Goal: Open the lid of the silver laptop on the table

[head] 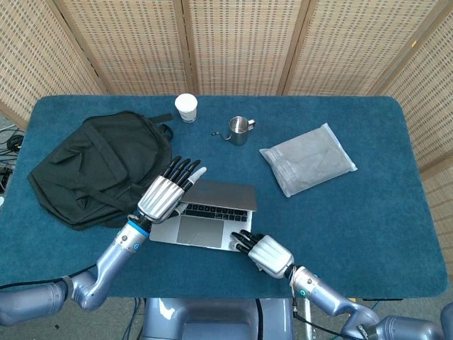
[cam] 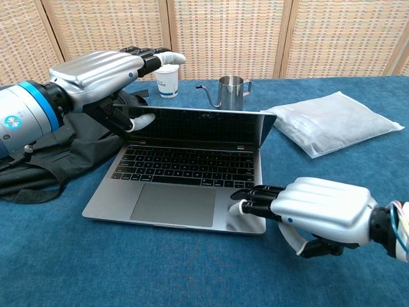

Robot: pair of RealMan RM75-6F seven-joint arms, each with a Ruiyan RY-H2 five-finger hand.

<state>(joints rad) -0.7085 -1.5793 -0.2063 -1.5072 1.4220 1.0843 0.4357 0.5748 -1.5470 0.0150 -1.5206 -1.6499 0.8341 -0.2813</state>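
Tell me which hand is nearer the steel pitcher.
Left. The left hand pushes the laptop lid's left corner, nearer the steel pitcher; the right hand rests on the front right corner.

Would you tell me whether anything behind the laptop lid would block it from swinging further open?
Nothing visible does. The laptop lid is pushed at its left corner by the left hand; the steel pitcher and paper cup stand well behind it.
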